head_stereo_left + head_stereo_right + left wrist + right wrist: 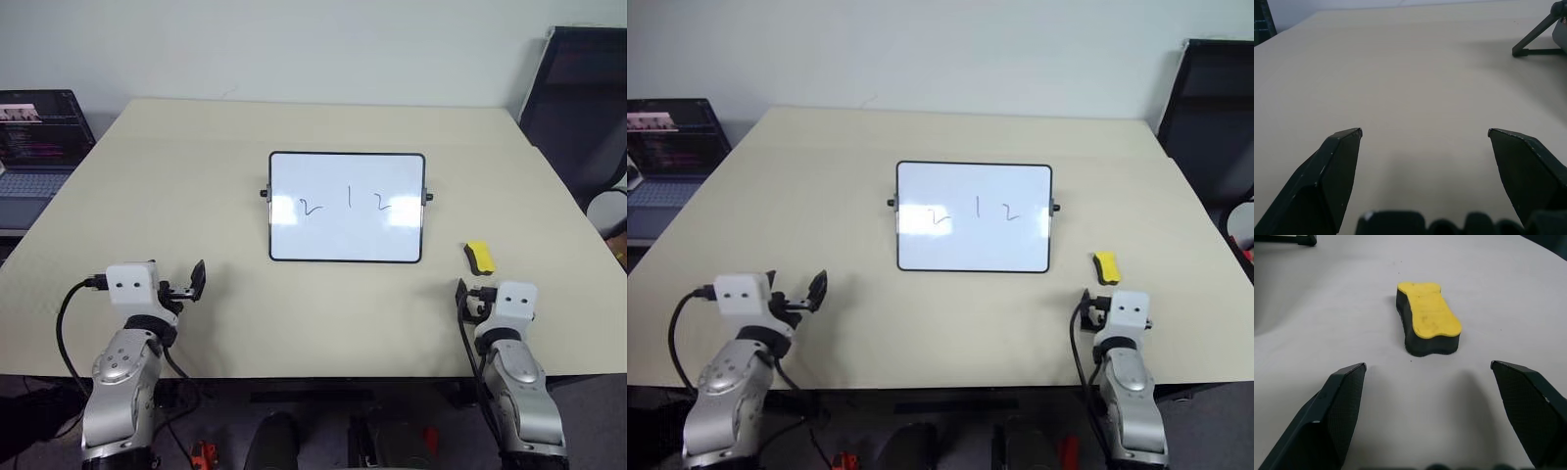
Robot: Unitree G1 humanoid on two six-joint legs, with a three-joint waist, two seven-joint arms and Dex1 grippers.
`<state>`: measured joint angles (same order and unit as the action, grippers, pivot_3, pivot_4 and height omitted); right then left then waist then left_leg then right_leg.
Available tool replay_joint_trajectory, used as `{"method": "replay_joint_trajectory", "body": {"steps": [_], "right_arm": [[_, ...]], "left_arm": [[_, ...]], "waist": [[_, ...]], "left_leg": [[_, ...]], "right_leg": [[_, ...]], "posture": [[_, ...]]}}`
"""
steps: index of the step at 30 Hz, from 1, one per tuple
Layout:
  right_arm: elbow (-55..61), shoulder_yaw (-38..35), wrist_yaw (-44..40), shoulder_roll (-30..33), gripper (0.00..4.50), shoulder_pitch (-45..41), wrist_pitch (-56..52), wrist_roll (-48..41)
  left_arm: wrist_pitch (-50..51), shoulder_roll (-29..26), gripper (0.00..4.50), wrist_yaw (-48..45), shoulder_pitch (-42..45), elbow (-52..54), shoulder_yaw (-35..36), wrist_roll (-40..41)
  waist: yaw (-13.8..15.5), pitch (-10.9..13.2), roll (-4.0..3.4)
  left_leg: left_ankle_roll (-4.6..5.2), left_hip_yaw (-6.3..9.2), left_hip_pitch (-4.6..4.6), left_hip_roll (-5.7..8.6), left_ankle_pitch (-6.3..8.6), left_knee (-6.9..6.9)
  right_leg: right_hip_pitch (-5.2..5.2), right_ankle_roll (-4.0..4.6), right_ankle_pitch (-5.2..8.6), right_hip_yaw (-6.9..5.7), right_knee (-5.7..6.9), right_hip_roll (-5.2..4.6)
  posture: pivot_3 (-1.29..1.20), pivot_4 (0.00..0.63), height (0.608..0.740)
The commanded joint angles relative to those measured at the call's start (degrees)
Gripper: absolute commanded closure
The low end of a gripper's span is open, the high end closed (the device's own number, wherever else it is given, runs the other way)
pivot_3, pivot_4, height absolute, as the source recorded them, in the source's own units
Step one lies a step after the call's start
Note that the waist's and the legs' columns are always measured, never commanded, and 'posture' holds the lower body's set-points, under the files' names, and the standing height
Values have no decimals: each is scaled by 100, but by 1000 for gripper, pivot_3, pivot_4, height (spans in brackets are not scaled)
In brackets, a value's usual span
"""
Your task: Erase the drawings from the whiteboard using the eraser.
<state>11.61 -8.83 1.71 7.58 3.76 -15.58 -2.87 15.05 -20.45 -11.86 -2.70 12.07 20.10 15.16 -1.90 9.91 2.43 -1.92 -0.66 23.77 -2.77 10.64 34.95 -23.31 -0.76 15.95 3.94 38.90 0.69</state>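
The whiteboard (345, 240) stands in the middle of the beige table, black-framed, with a knob on each short side. The drawings are thin dark marks on it: a "2"-like squiggle (312, 207), a short vertical stroke (350, 198) and another squiggle (383, 204). The eraser (479, 257), yellow on top with a black base, rests on the table to the right of the board. My right gripper (1428, 364) stands open just short of the eraser (1426, 317), without touching it. My left gripper (1425, 132) is open over bare table near the front left edge.
A laptop (34, 147) with a lit screen sits beyond the table's left edge. A black chair (583, 98) stands at the back right. The whiteboard's black stand leg (1535, 41) shows in the left wrist view. The table's front edge runs just under both grippers.
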Motion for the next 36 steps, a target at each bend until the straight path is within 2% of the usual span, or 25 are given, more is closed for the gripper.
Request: {"method": "replay_joint_trajectory", "body": {"steps": [1,7,25,33,36], "right_arm": [[211,5,-75,67,32,-63,10,24],[288,-109,12,52,32,-25,-19,27],[281,-206,108,44,32,-43,70,42],[215,-328,-1,260,32,-129,30,-12],[141,-480,-181,520,32,-370,-65,-128]], "left_arm": [[37,-92,0,-12,16,307,123,53],[69,-172,0,-91,252,138,72,21],[-131,80,0,-84,602,-183,-213,-84],[-134,112,0,-109,533,-82,-247,-89],[-11,-61,0,-620,934,84,-659,49]], "waist": [[1,0,0],[1,0,0],[-6,0,0],[0,-1,0],[8,0,-1]], "left_leg": [[0,0,0,1,0,0],[0,-1,2,6,0,0],[0,-5,1,7,0,0],[0,-3,1,7,0,0],[0,-3,2,10,0,0]], "right_leg": [[0,1,0,0,0,0],[0,1,1,-1,-1,0],[0,-21,-11,2,-1,3],[0,-29,-16,-1,-1,3],[0,-29,-17,-1,-1,7]], "posture": [[0,150,740],[0,150,740],[0,150,740],[0,150,740],[0,150,740]]}}
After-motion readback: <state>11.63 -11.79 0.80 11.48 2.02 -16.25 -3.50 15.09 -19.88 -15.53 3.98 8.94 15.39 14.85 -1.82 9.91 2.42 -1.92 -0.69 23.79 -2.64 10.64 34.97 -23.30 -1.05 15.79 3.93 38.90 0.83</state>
